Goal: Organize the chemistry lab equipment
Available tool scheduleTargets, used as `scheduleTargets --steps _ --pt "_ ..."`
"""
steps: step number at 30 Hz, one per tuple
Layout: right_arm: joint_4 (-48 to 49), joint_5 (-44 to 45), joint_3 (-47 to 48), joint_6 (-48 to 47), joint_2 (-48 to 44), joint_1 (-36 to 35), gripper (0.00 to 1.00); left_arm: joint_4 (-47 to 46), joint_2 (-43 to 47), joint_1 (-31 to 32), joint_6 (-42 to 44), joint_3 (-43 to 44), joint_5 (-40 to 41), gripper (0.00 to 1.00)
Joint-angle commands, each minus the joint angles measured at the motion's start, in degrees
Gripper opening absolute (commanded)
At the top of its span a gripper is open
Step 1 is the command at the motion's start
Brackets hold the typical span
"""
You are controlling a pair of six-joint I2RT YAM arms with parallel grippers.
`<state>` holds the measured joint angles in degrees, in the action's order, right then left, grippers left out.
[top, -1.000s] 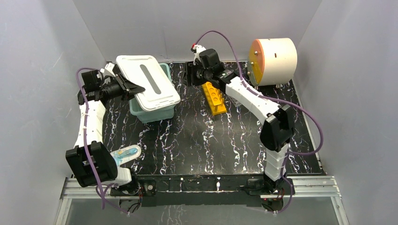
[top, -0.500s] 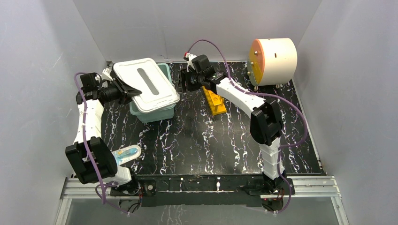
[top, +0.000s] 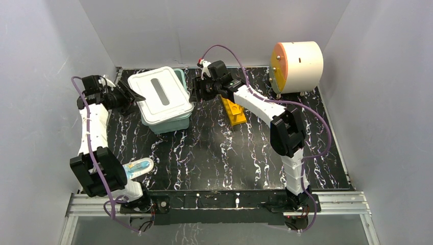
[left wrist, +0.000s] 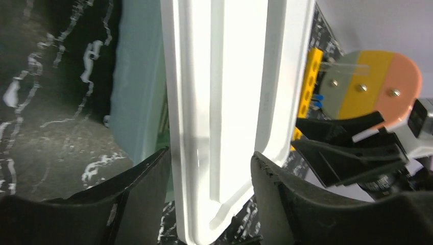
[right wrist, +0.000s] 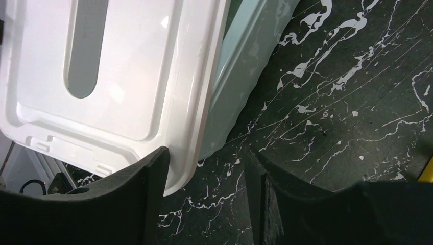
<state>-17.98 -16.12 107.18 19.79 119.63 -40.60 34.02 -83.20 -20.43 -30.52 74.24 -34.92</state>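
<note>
From above, the white lid (top: 161, 95) sits skewed on the teal bin (top: 176, 122). The yellow rack (top: 234, 111) and a clear plastic piece (top: 138, 167) lie out on the tabletop (top: 219, 153), so the sorting looks unfinished. Left wrist: the left hand (left wrist: 212, 163) is spread around the lid's edge, not pinching it. Right wrist: the right hand (right wrist: 204, 158) is spread by the lid's corner and holds nothing. The bin's contents are hidden.

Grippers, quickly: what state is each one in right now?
Left gripper: open, white lid end lying between its fingers.
Right gripper: open, holding nothing.
</note>
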Motion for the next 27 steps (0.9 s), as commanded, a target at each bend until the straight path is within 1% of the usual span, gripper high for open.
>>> scheduleTargets --steps 1,2,3,4,9,11,12,14,16,19,21,24,27 --pt "1.5 -1.5 2.3 0.5 0.5 -0.3 0.63 5.2 0.1 -0.3 3.0 4.0 8.2 0.6" --pt "1.4 -1.6 2.1 0.6 0.4 -0.3 0.62 5.5 -0.1 -0.3 3.4 4.1 9.0 0.63" --pt "1.4 -1.7 1.8 0.6 0.1 -0.3 0.62 5.6 -0.3 -0.3 3.4 4.0 9.2 0.68" --pt "1.5 -1.8 1.3 0.6 -0.3 -0.3 0.62 5.6 -0.6 -0.3 3.4 3.8 9.1 0.71" --pt "2.3 -1.6 -1.8 0.5 -2.5 -0.4 0.6 5.4 -1.1 -0.3 4.1 3.3 9.8 0.72" --pt "2.7 -2.2 -2.5 0.6 -3.0 -0.3 0.6 5.3 -1.5 -0.4 4.2 3.3 9.8 0.68" --pt "2.7 -2.9 -2.5 0.7 -3.2 -0.3 0.6 5.2 -1.7 -0.3 4.3 3.4 9.3 0.64" --pt "1.9 -5.2 -1.6 0.6 -2.6 -0.1 0.59 4.5 -2.2 -0.3 4.7 3.2 7.6 0.52" --pt "0.9 -8.6 0.1 1.1 -1.4 0.5 0.58 4.2 -3.3 -0.3 5.0 3.3 6.0 0.44" --pt "1.0 -10.5 1.6 2.2 -0.1 1.3 0.56 4.0 -4.5 -0.3 5.2 3.7 4.6 0.34" --pt "0.9 -11.0 3.0 2.5 0.9 1.5 0.54 3.9 -4.9 -0.3 5.7 3.9 5.1 0.31" --pt "0.8 -13.3 4.0 3.2 2.0 1.5 0.45 3.9 -5.5 -0.3 6.3 3.9 5.5 0.3" --pt "1.0 -14.2 2.7 3.6 1.5 1.5 0.42 3.3 -6.5 -0.3 6.5 4.1 4.1 0.28"
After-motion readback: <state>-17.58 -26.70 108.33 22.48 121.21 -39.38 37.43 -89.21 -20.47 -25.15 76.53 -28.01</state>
